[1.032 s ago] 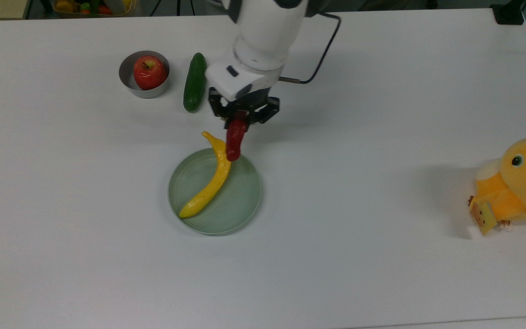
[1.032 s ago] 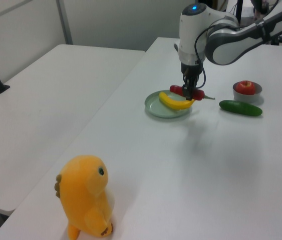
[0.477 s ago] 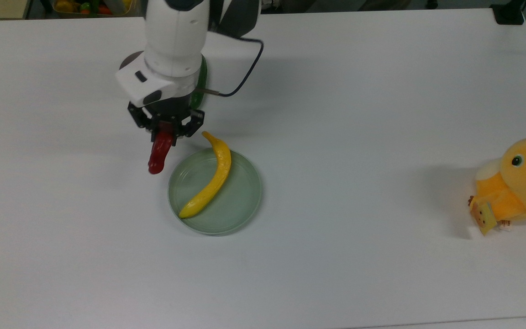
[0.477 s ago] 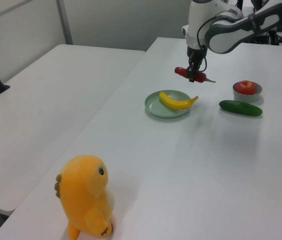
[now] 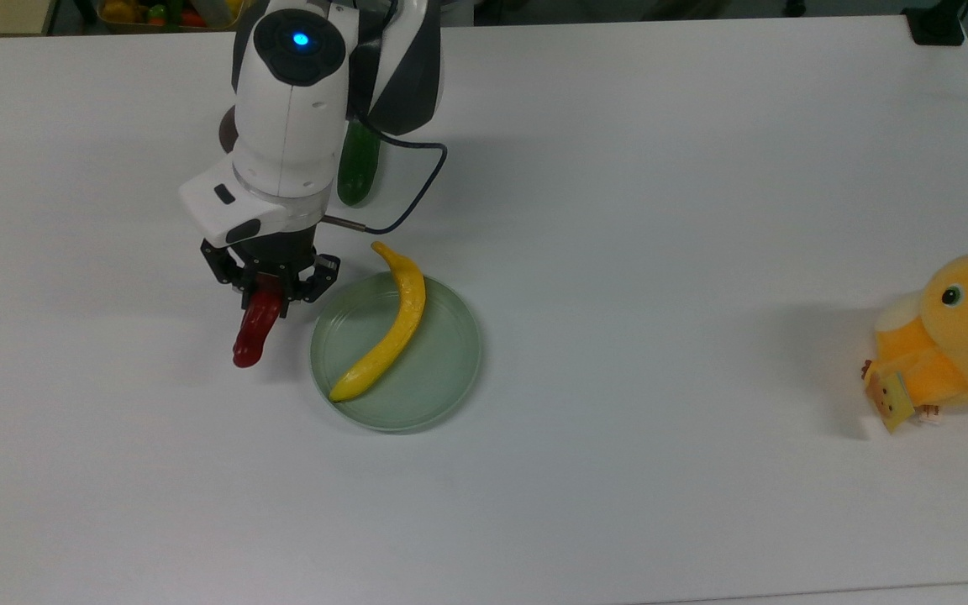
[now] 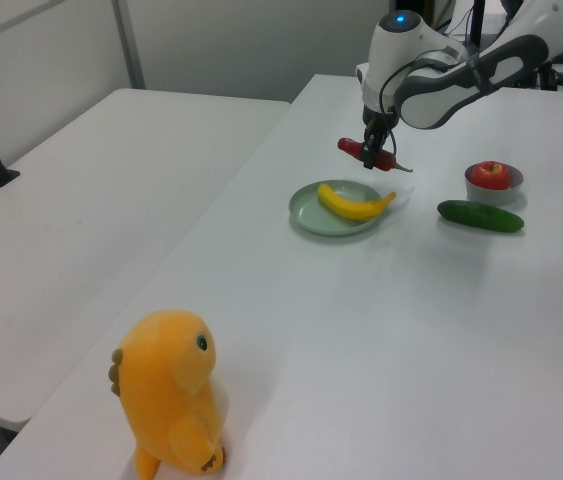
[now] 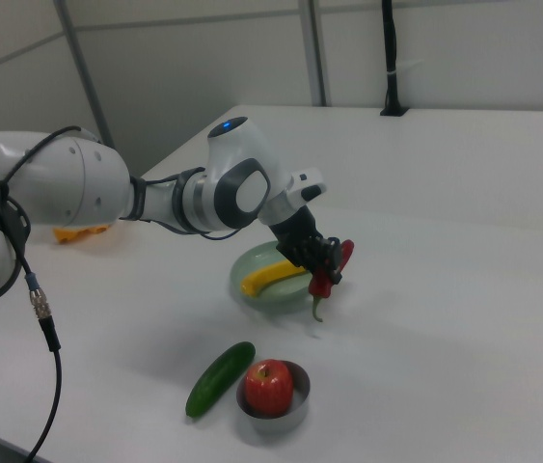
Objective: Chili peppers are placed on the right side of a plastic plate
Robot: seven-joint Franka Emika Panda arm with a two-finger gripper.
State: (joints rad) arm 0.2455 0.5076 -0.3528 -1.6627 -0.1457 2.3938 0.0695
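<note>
My gripper (image 5: 266,292) is shut on the chili peppers (image 5: 250,334), a single dark red glossy chili that hangs from the fingers above the table. It sits just off the plastic plate (image 5: 447,363) at the top view's left of the rim. The pale green plate holds a yellow banana lying diagonally. In the left view the chili (image 6: 355,150) is held level in the gripper (image 6: 369,160), above and behind the plate (image 6: 306,207). In the right view the chili (image 7: 337,262) hangs at the right of the plate (image 7: 286,297).
A green cucumber (image 5: 357,168) lies behind the arm, partly hidden by it. A metal bowl (image 6: 494,187) with a red apple (image 6: 491,173) stands beside the cucumber (image 6: 480,215). An orange plush toy (image 5: 954,336) sits at the top view's far right edge.
The gripper carried the chili from over the plate's far rim to the top view's left, then nearer and lower beside the plate's left edge. The yellow banana and the plate stayed put.
</note>
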